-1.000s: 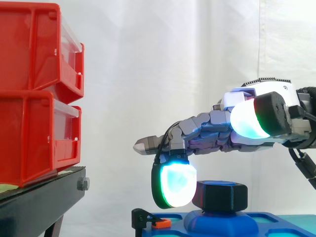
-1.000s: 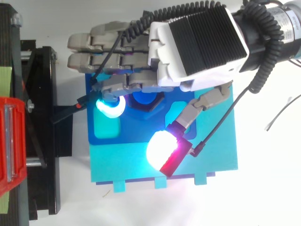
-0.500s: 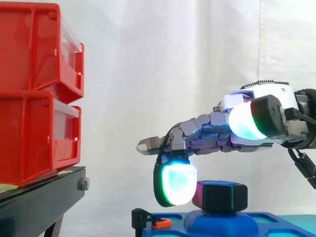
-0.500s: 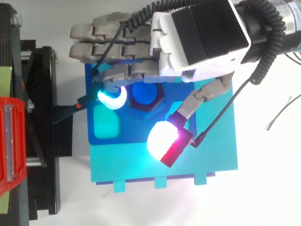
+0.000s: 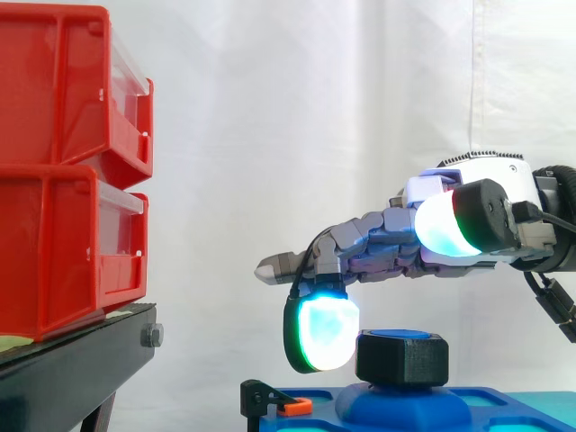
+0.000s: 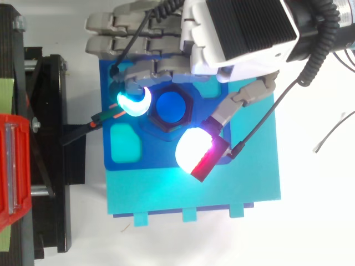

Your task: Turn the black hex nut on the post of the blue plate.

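— What is hanging behind the hand (image 5: 387, 245)?
— A white curtain (image 5: 306, 126) is hanging in soft folds, covering the whole backdrop and catching bright, even light.
— And out beyond its fingertips?
— Two red bins (image 5: 63, 171) are sitting stacked one on the other on a black stand (image 5: 76, 364), their clear fronts facing the hand. A bolt (image 5: 151, 336) is sticking out of the stand's end.
— Underneath?
— A white surface (image 6: 316, 221) is spreading out below, on the wrist side.

Two stacked red bins (image 5: 63, 171), black stand (image 5: 76, 360), white curtain (image 5: 315, 135), black-and-orange piece (image 5: 265, 398), perhaps a clamp.
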`<state>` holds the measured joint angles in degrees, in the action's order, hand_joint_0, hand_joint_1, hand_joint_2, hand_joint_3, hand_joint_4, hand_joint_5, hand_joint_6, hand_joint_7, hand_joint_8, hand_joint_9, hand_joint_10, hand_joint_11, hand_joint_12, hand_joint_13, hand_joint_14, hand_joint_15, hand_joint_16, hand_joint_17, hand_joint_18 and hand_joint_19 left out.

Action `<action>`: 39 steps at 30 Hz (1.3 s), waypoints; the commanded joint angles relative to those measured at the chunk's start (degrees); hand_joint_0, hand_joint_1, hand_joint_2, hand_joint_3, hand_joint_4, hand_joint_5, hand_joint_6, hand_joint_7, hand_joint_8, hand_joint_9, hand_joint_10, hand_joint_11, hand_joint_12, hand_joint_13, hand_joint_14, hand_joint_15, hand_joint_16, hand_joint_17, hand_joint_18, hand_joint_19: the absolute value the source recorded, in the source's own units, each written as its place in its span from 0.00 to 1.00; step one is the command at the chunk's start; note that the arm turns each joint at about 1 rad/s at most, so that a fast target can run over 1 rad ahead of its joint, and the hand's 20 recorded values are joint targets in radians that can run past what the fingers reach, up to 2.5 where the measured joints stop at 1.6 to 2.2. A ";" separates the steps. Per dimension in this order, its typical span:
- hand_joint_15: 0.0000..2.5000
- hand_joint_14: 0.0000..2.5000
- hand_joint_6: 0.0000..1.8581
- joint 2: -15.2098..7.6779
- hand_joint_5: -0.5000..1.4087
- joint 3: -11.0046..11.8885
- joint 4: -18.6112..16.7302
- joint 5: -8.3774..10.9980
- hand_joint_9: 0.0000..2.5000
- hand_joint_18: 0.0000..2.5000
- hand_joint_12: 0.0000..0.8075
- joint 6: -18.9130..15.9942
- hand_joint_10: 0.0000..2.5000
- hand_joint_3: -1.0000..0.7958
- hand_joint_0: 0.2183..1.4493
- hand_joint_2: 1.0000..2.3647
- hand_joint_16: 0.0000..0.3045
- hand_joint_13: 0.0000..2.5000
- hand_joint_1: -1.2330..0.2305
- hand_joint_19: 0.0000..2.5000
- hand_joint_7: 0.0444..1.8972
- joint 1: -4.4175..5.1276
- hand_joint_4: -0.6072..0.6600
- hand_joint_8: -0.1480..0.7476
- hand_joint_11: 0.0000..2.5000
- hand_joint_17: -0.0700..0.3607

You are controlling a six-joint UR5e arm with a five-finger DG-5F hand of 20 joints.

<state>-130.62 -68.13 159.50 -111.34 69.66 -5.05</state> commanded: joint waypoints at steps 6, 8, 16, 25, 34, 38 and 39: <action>0.01 0.00 0.27 0.01 0.17 0.01 0.20 -0.80 0.06 0.00 0.48 0.03 0.00 0.28 0.19 0.00 0.18 0.00 0.73 0.11 0.56 -0.66 0.75 0.50 0.00 0.45; 0.01 0.00 0.27 0.01 0.17 0.01 0.20 -0.89 0.06 0.00 0.48 0.03 0.00 0.28 0.19 0.00 0.18 0.00 0.73 0.11 0.56 -0.75 0.75 0.50 0.00 0.45; 0.01 0.00 0.27 0.01 0.17 -0.07 0.29 -0.89 0.06 0.00 0.48 0.03 0.00 0.28 0.19 0.00 0.18 0.00 0.73 0.11 0.57 -1.10 0.75 0.50 0.00 0.45; 0.01 0.00 0.27 0.01 0.17 0.01 0.29 -1.33 0.06 0.00 0.48 0.03 0.00 0.28 0.20 0.00 0.18 0.00 0.73 0.11 0.56 -1.36 0.75 0.50 0.00 0.45; 0.01 0.00 0.27 0.01 0.17 -0.07 0.29 -1.68 0.06 0.00 0.47 -0.05 0.00 0.28 0.20 0.00 0.18 0.00 0.73 0.11 0.57 -1.80 0.75 0.50 0.00 0.45; 0.01 0.00 0.27 0.01 0.17 0.01 0.11 -1.95 0.06 0.00 0.47 -0.05 0.00 0.28 0.20 0.00 0.18 0.00 0.73 0.11 0.56 -1.98 0.75 0.50 0.00 0.45; 0.01 0.00 0.27 0.01 0.17 0.01 0.02 -2.03 0.06 0.00 0.47 -0.05 0.00 0.28 0.20 0.00 0.18 0.00 0.73 0.11 0.56 -1.98 0.75 0.50 0.00 0.45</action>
<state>-130.61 -68.13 159.65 -113.20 69.62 -6.95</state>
